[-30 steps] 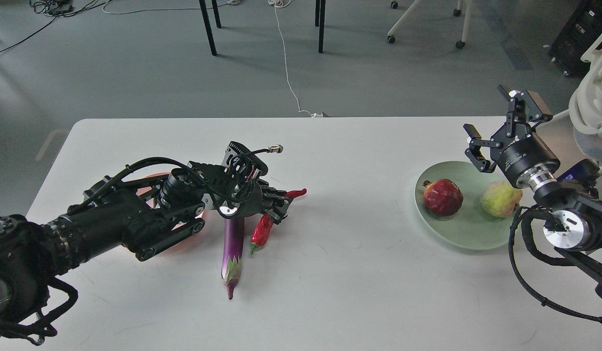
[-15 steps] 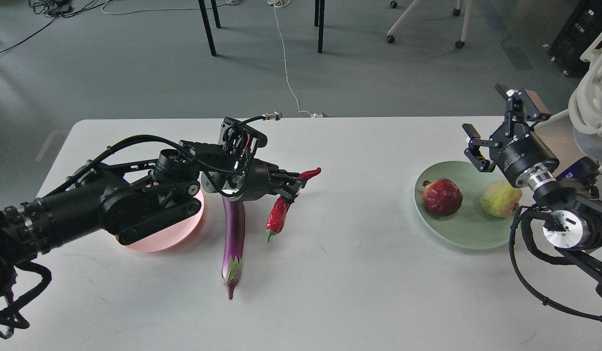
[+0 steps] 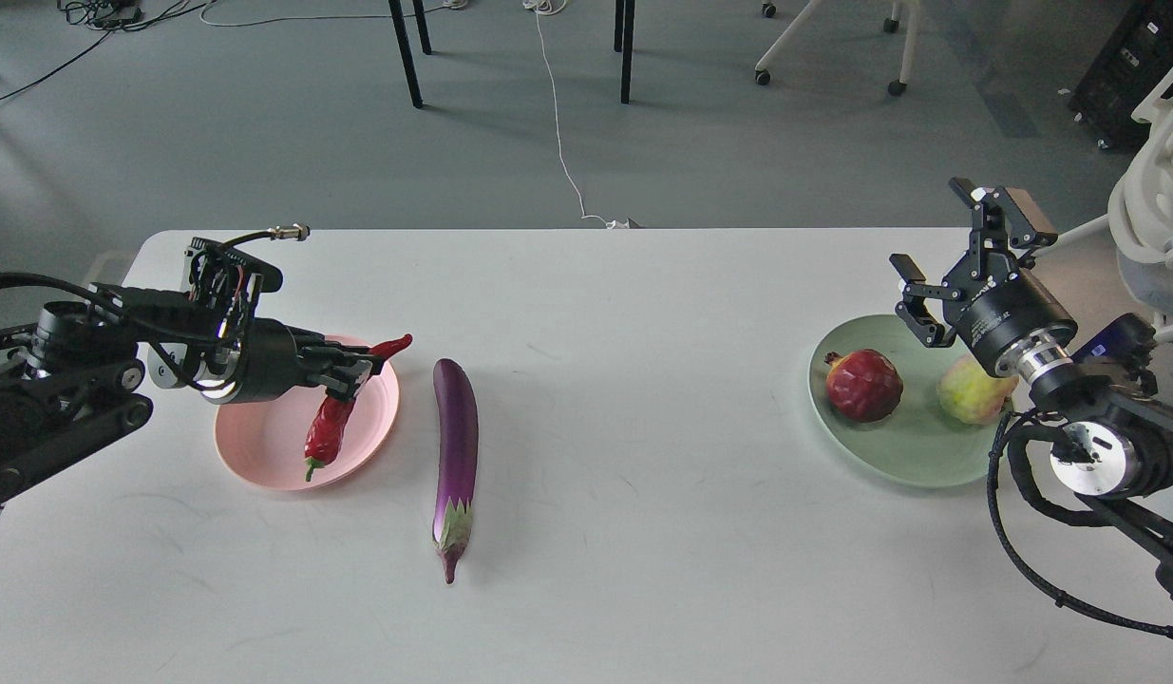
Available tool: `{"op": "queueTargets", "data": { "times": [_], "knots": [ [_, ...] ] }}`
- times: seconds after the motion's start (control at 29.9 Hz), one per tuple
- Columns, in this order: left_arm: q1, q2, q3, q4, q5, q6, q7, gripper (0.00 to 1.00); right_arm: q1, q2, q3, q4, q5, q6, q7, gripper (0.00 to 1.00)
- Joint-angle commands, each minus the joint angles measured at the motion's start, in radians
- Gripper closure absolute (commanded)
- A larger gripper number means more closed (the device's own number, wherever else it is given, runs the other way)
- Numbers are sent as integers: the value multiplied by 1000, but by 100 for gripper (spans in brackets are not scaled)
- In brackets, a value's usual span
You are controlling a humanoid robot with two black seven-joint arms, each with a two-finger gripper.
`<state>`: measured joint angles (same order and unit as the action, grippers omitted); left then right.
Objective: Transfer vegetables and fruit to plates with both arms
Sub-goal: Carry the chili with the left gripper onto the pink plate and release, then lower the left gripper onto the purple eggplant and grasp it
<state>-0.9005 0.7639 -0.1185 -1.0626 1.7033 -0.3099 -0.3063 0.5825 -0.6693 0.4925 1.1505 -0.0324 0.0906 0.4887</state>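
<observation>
My left gripper (image 3: 355, 369) is shut on the red chili pepper (image 3: 331, 423) and holds it hanging, stem down, over the salmon pink plate (image 3: 263, 446) at the table's left. The purple eggplant (image 3: 455, 446) lies on the table just right of that plate, calyx toward me. The mint green plate (image 3: 895, 456) at the right holds the dark red pomegranate (image 3: 862, 384) and the yellow-green fruit (image 3: 972, 389). My right gripper (image 3: 933, 256) is open and empty, raised above the green plate's far edge.
The white table (image 3: 662, 532) carries nothing else. Beyond its far edge is grey floor with chair legs (image 3: 406, 52) and a white cable (image 3: 559, 133). A white chair (image 3: 1156, 218) stands at the far right.
My left gripper lifted the chili off the table beside the eggplant and carried it left, over the pink plate. The right gripper shifted slightly left and down. The eggplant did not move.
</observation>
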Motion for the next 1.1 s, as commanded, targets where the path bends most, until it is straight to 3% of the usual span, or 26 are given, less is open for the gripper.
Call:
{"op": "queueTargets", "data": {
  "times": [0.0, 0.1, 0.23, 0.27, 0.47, 0.6, 0.77, 0.9, 1.07],
  "knots": [
    [18, -8, 0, 93, -4, 41, -26, 77, -1, -1, 0, 0, -7, 0, 0, 2],
    [23, -9, -1, 115, -4, 64, -36, 57, -3, -6, 0, 3, -7, 0, 0, 2],
    [23, -9, -1, 115, -1, 83, -37, 8, -9, -4, 0, 5, -7, 0, 0, 2],
    [23, -9, 0, 115, 2, 81, -39, 0, -10, -3, 0, 5, -9, 0, 0, 2],
    [11, -11, -16, 20, -2, 97, -43, 0, -10, -4, 3, 5, -12, 0, 0, 2],
    [20, 79, -15, -233, -7, 150, -13, 0, -9, -6, 9, 5, -12, 0, 0, 2],
    [77, 160, -23, -496, -94, 169, 206, 0, -10, -6, 11, 3, -12, 0, 0, 2],
    [86, 158, -29, -573, -325, 186, 315, 0, -10, 1, 11, 2, -12, 0, 0, 2],
    [117, 109, -27, -623, -379, 190, 461, 0, -10, 1, 11, 0, -12, 0, 0, 2]
  ]
}}
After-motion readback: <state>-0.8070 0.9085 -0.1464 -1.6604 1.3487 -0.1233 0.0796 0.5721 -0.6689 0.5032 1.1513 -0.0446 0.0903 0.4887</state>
